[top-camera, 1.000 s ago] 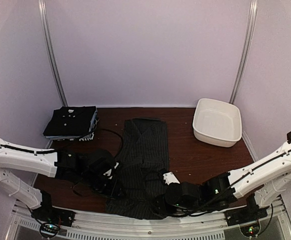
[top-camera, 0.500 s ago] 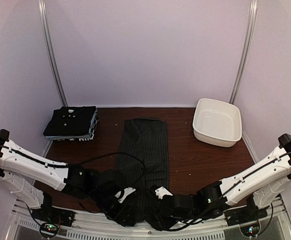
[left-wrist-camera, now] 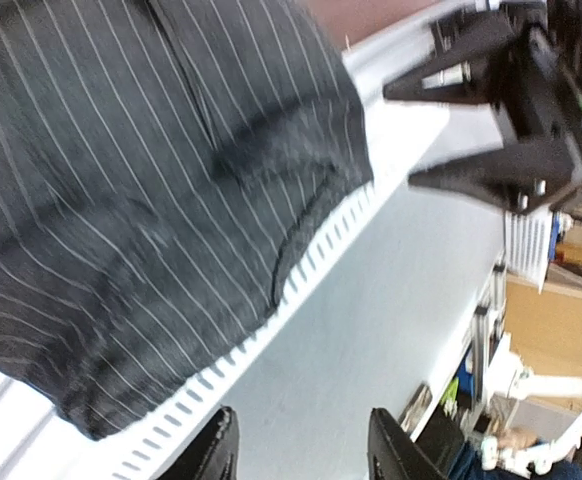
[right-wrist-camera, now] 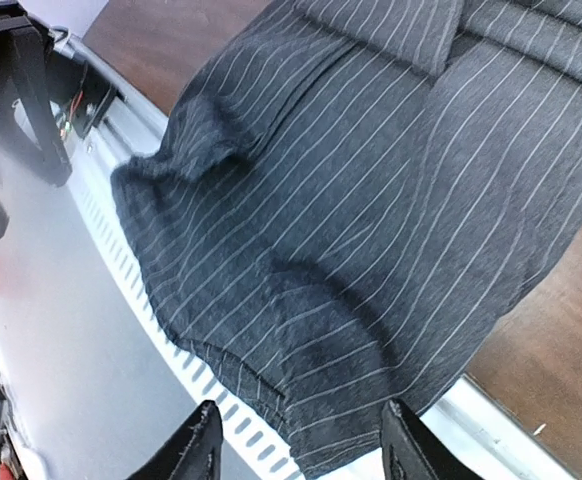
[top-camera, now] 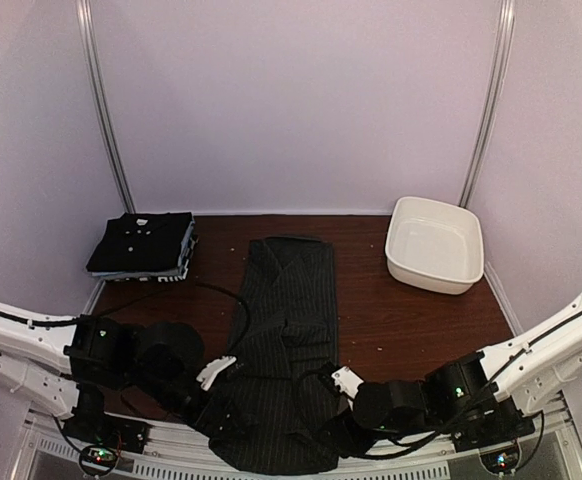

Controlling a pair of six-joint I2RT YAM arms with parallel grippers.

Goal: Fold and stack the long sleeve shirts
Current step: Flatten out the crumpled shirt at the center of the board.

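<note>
A charcoal pinstriped long sleeve shirt [top-camera: 286,340] lies lengthwise mid-table, collar far, its hem draped over the near slotted rail. A folded dark shirt stack [top-camera: 141,245] sits at the back left. My left gripper [top-camera: 211,400] is at the hem's left corner; in the left wrist view it [left-wrist-camera: 301,455] is open and empty, past the shirt [left-wrist-camera: 121,200]. My right gripper [top-camera: 333,440] is at the hem's right corner; in the right wrist view it [right-wrist-camera: 303,450] is open, with the shirt's hem [right-wrist-camera: 351,250] just ahead of the fingertips.
A white plastic tub [top-camera: 434,243] stands at the back right. The slotted metal rail [right-wrist-camera: 146,300] runs along the table's near edge, also seen in the left wrist view [left-wrist-camera: 221,370]. White walls with metal posts close in the back and sides.
Both grippers have drawn apart from the middle of the hem towards its corners near the front edge. The shirt's lower part now lies wider and hangs over the rail.
</note>
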